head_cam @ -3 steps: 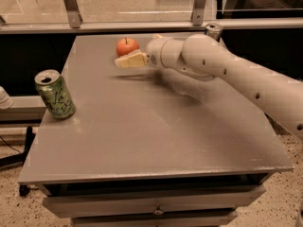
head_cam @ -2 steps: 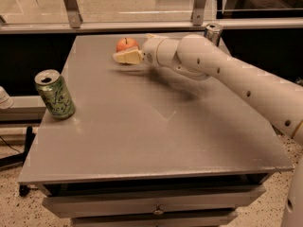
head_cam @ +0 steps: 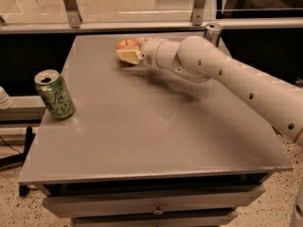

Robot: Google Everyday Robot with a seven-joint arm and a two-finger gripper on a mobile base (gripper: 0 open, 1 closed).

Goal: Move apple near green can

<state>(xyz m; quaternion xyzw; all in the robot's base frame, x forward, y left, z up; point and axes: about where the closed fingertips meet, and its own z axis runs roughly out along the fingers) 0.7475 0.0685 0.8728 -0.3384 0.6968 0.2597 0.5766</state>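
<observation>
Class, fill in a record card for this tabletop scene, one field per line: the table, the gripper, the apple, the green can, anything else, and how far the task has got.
table: grey, flat top
gripper: low over the far side, right against the apple
apple: far side, partly hidden behind the gripper
green can: upright near the left edge
second can: upright at the far right corner
task state: apple and green can far apart, not yet done
</observation>
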